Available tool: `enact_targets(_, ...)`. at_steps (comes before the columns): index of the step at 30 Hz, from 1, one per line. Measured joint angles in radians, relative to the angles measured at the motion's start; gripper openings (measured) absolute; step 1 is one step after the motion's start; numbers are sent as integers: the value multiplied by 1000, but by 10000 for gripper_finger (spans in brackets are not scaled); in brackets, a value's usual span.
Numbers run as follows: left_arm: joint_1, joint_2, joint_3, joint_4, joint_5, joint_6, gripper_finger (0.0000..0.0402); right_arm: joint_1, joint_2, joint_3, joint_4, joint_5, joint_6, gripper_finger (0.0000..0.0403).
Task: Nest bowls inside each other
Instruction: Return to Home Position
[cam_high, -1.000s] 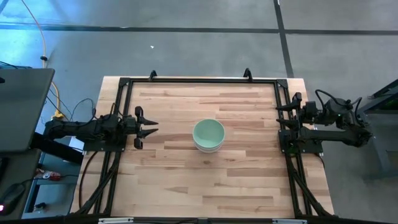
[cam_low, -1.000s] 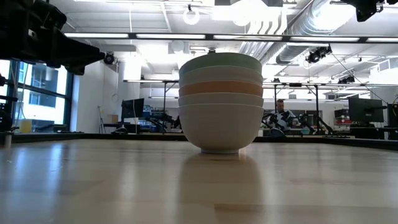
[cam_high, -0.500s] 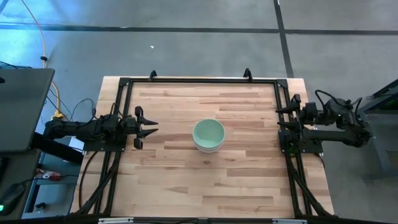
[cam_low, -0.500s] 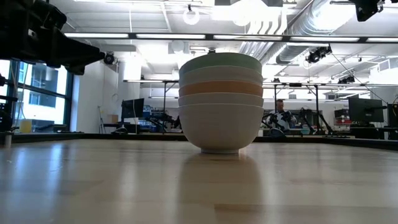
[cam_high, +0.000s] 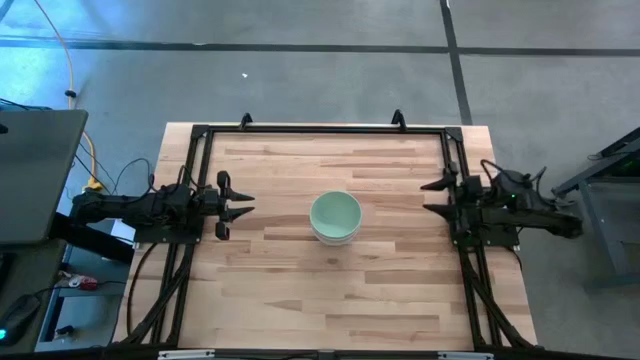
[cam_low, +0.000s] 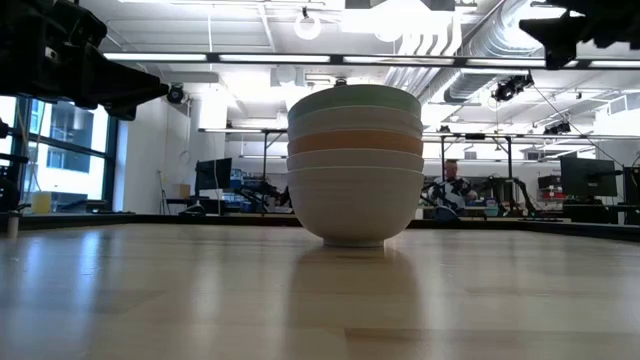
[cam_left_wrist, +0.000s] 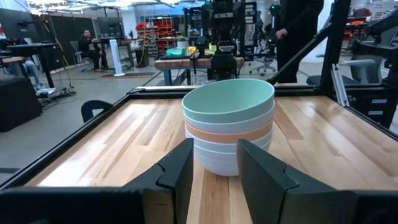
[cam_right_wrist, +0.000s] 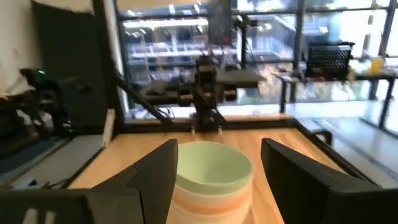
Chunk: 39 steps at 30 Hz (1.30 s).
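Five bowls stand nested in one stack (cam_high: 335, 217) at the table's middle, the bottom white bowl resting on the wood. The low view shows the stack (cam_low: 354, 165) with mint green on top, then white, salmon-orange and two white. My left gripper (cam_high: 248, 208) is open at the table's left edge, pointing at the stack, well apart from it. In the left wrist view the stack (cam_left_wrist: 229, 124) sits beyond the open fingers (cam_left_wrist: 177, 171). My right gripper (cam_high: 425, 197) is open near the right edge, facing the stack (cam_right_wrist: 211, 177) with a gap between.
A black frame rail (cam_high: 320, 130) runs round the tabletop, and both arm bases sit on its sides. Bare wood lies on every side of the stack. A dark screen (cam_high: 35, 170) stands off the table's left. A seated person (cam_low: 455, 185) shows in the room behind.
My right arm has swung out from its place at the right edge: its gripper now points toward the table's left, at the bowl stack, and has moved a little closer to it. The stack and my left arm have kept still.
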Motion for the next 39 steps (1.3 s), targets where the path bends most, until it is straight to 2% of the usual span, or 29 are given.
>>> enact_targets(3,0,3,0,0,0,0,113,0,6,-55,140,-20,-2,224)
enact_targets(11,0,8,0,0,-1,0,113,0,0,-190,293,-78,42,224)
enact_targets(16,0,8,0,0,-1,0,113,0,0,-277,508,-52,45,224)
enact_targets(20,0,7,0,0,-1,0,113,0,0,-324,586,-45,67,224)
enact_targets(30,0,7,0,0,-2,0,113,0,0,-333,601,-11,110,224)
enact_targets(39,0,8,0,0,-2,0,113,37,0,-333,427,-9,203,224)
